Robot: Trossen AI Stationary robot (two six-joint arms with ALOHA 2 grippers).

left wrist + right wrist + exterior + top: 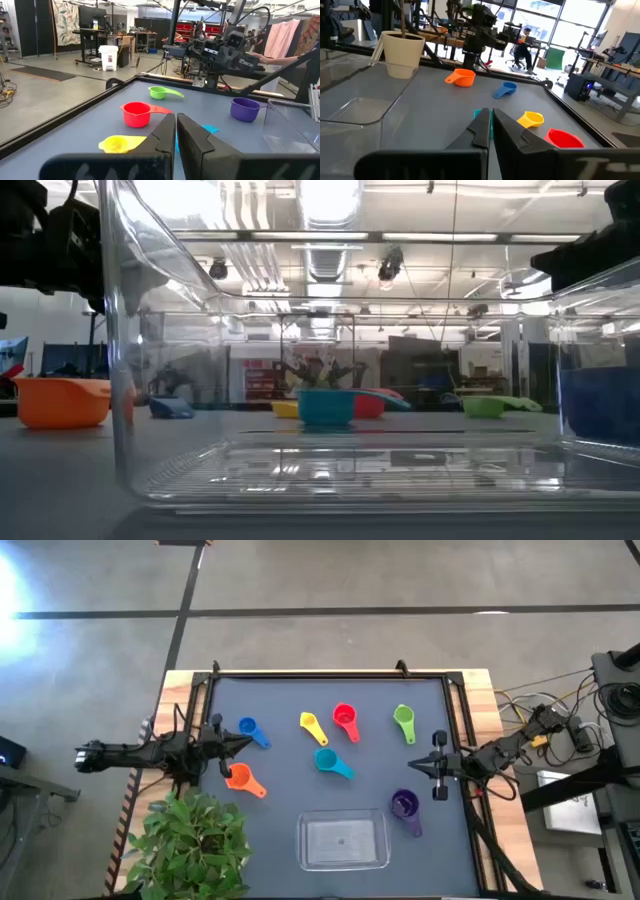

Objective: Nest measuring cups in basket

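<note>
Grey tabletop (280,740) carries seven scattered cups. Left gripper (243,744), fingers closed and empty, points at the blue cup (248,728) just beside its tip, handle trailing away. Right gripper (418,768), likewise closed, waits above the purple cup (404,805). Clear basket (344,862) sits empty between them.

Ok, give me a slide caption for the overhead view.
Seven measuring cups lie scattered on the table beyond the empty basket, with the left gripper and right gripper waiting at either side.
</note>
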